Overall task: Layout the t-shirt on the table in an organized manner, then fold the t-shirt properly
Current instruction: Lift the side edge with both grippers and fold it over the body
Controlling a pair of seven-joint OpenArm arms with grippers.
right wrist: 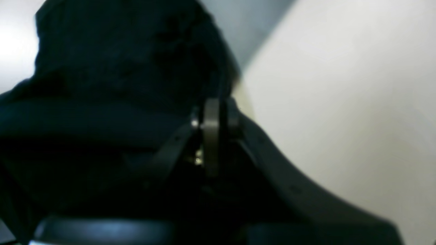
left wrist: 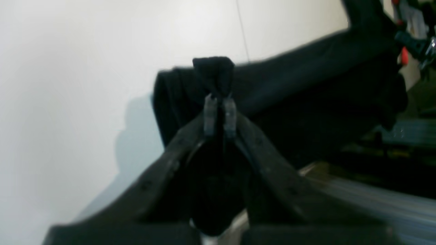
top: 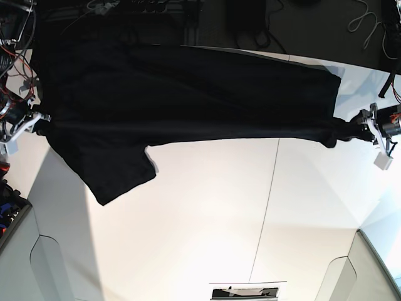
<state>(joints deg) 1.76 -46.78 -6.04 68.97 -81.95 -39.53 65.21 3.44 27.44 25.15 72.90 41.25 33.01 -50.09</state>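
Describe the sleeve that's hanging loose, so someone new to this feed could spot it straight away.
Start from the white table in the base view, then find the black t-shirt stretched across its far side between the two arms. The loose sleeve is the flap drooping from the shirt's lower edge towards that view's left, the only part hanging below the taut line.

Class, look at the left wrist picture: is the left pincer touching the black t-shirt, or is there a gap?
Touching. In the left wrist view the left pincer is shut on a bunched fold of the t-shirt, and the black cloth sticks out just beyond its fingertips.
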